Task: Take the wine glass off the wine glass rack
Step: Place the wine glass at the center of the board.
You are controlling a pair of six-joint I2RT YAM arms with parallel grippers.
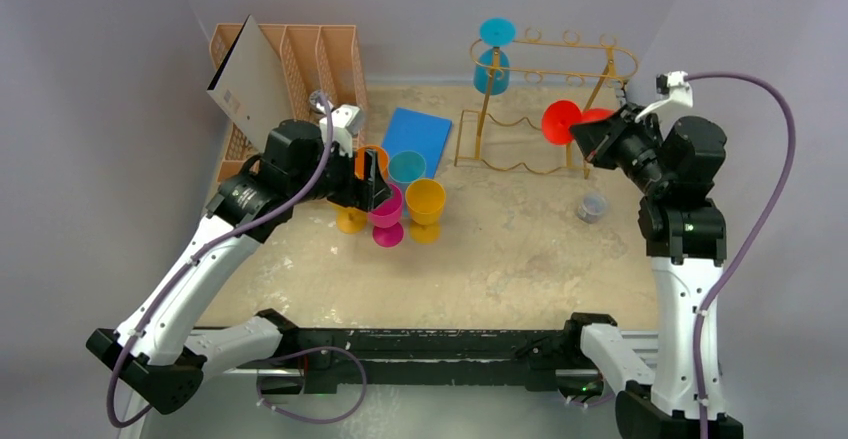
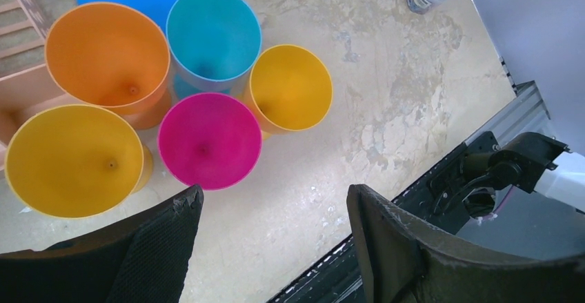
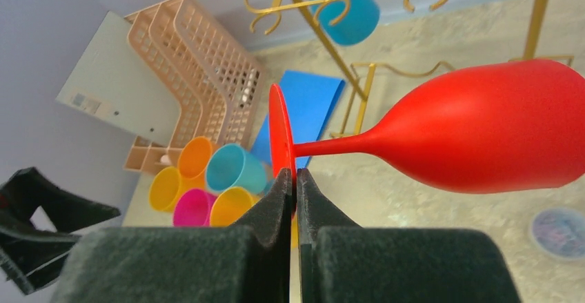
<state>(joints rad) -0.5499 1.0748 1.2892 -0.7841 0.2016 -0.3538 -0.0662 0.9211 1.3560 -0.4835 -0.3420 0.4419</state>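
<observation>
Beige worn table (image 1: 520, 249), grey walls. Right gripper (image 3: 295, 179) fingers clamped on the foot rim of the red glass (image 3: 497, 130). Glass lies sideways in the air, below the top rails at the right end of the rack (image 3: 539, 13), far right. Blue glass (image 1: 492, 69) hangs at the rack's left end. Left gripper (image 2: 272, 199) fingers apart, gripping nothing, above the cups (image 2: 209, 141), left of centre.

Bright, even, diffuse light; faint soft shadows on bench (image 1: 500, 249) beneath cups (image 1: 425, 202). Right wrist view: near fingers (image 3: 207, 261) at 6 o'clock soft, backdrop slightly hazy
</observation>
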